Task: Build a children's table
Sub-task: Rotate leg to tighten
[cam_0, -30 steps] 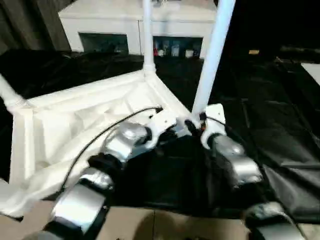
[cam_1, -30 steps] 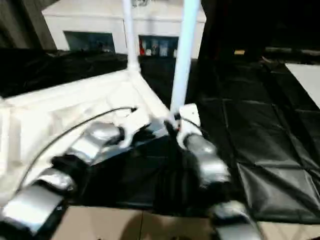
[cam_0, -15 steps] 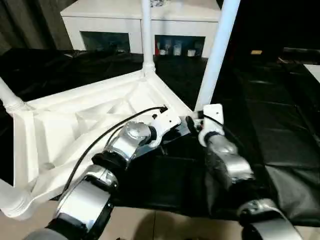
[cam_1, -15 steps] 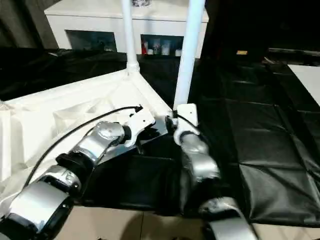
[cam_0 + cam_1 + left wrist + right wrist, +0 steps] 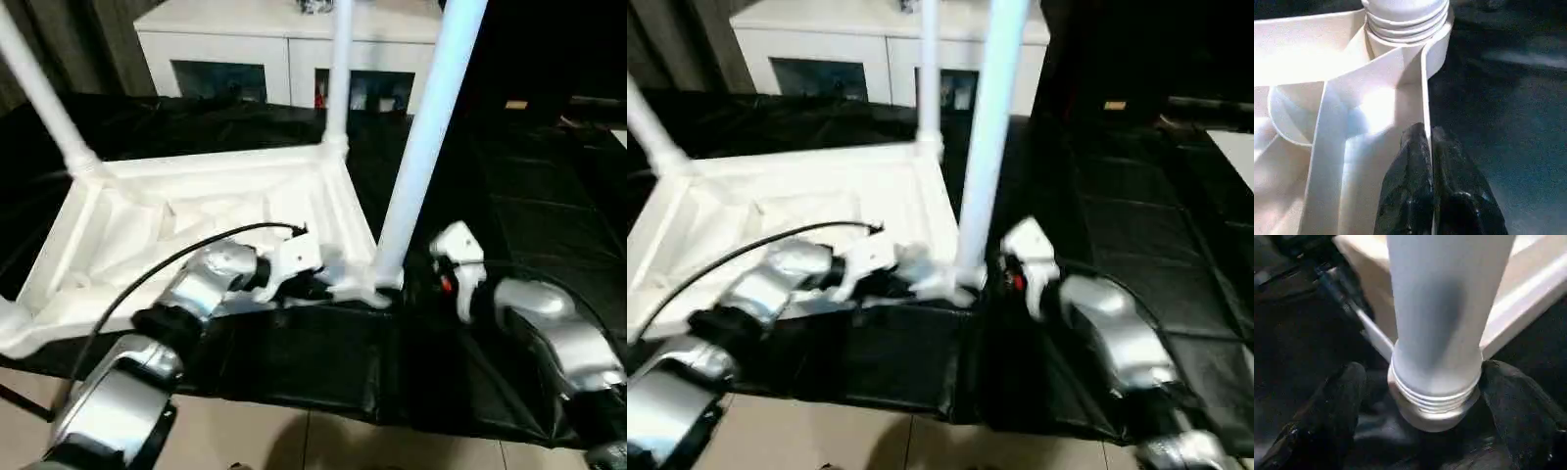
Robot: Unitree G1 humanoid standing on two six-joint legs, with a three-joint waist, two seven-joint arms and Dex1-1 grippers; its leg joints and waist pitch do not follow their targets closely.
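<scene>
The white tabletop (image 5: 196, 211) lies upside down on a black mat, ribbed underside up. White legs stand in its sockets: one at the near right corner (image 5: 423, 147), one at the far right (image 5: 339, 78), one at the far left (image 5: 44, 98). My left gripper (image 5: 1426, 142) is shut on the tabletop's thin rim wall just beside the near right socket (image 5: 1405, 24). My right gripper (image 5: 1422, 374) is open, with one black finger (image 5: 1334, 406) on each side of that leg's threaded base (image 5: 1435, 401). Neither finger touches the base.
A white cabinet with dark glass doors (image 5: 255, 44) stands behind the tabletop. The black mat (image 5: 534, 211) spreads out to the right. Tan floor (image 5: 294, 441) runs along the near edge, under my forearms.
The tabletop has turned and come nearer, bringing more of the far left leg into sight. My right gripper has drawn back a little to the right of the near leg's base. The left gripper stays on the rim.
</scene>
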